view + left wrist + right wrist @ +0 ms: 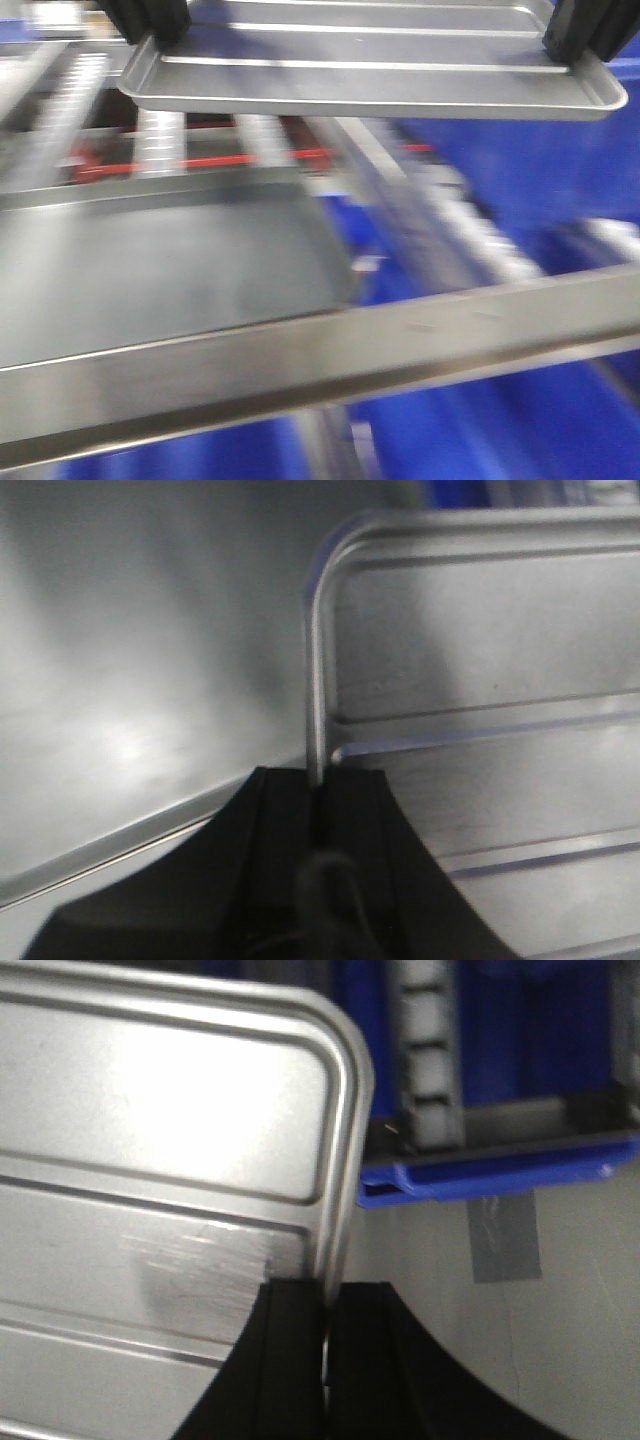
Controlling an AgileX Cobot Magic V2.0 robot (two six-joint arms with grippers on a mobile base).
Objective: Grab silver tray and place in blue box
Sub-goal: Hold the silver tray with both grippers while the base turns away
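Shiny ridged silver tray [370, 70] airborne at frame top, left gripper [320, 790] and right gripper [330, 1295] clamped on opposite rims. Grab done; placing in blue plastic box [480, 1176] remains.

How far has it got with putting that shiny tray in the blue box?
Done: the left gripper and right gripper are each clamped on an end rim of the silver tray. In hand: the tray hangs in the air above the grey tray. Left: lowering it into the blue box and letting go.
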